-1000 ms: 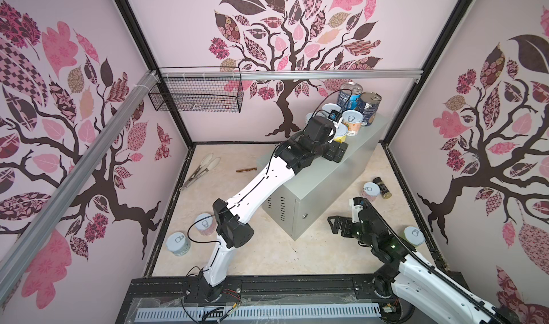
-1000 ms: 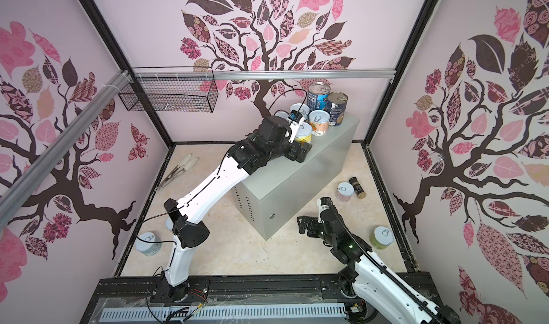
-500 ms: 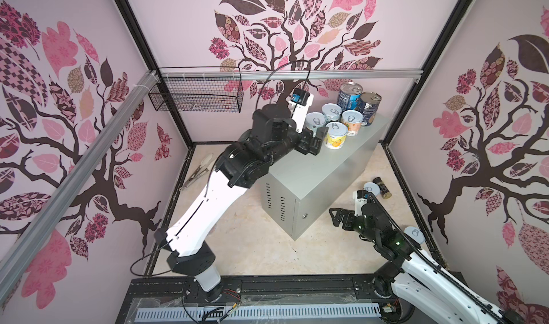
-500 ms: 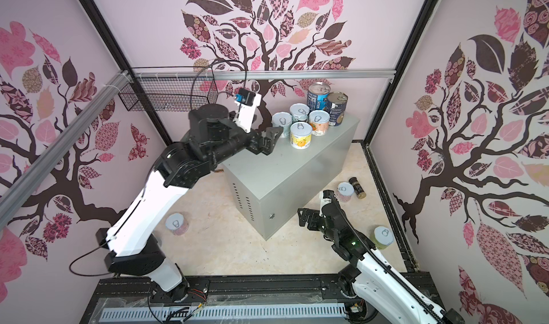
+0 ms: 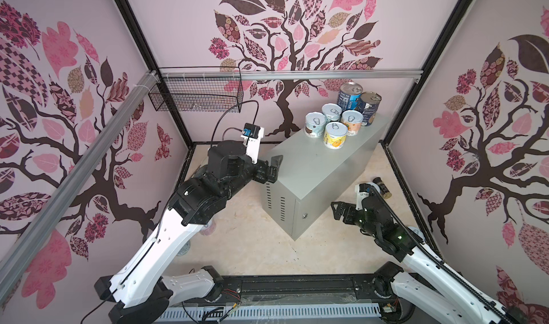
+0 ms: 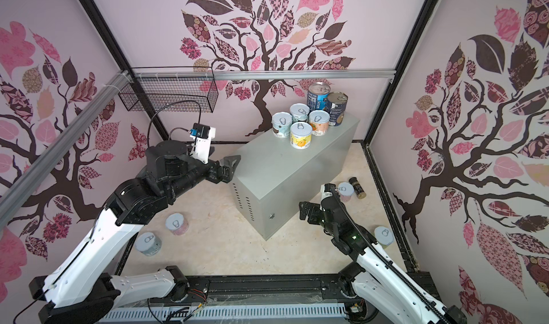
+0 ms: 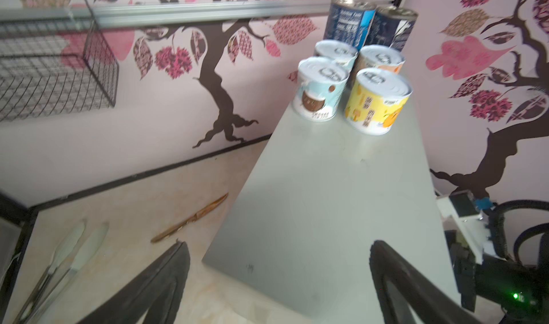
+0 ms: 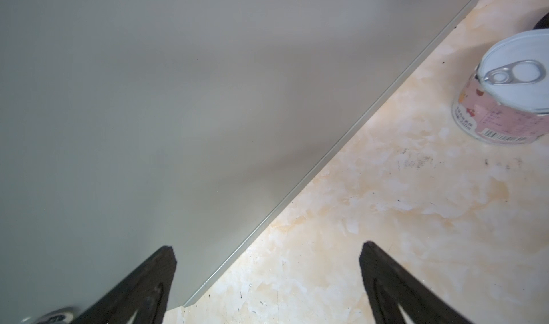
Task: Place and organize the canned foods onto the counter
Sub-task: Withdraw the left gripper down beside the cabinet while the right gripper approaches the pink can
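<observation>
The counter is a grey cabinet standing on the floor. At its far end stand several canned foods: short ones, with a yellow can nearest, and two tall dark blue cans behind them. In a top view more cans stand on the floor: a pink one, a grey one, one by the spice jar and one near the right wall. My left gripper hangs open and empty at the counter's near left corner. My right gripper is open and empty, low beside the counter's right side, with a pink can ahead of it.
A small dark spice jar lies by the right wall. A black wire basket hangs on the rail at the back left. Left of the counter on the floor lie a wooden knife and metal tongs.
My left arm has drawn back from the cluster of cans to the counter's near left corner, and the yellow can stays standing. My right arm has risen a little beside the counter's side.
</observation>
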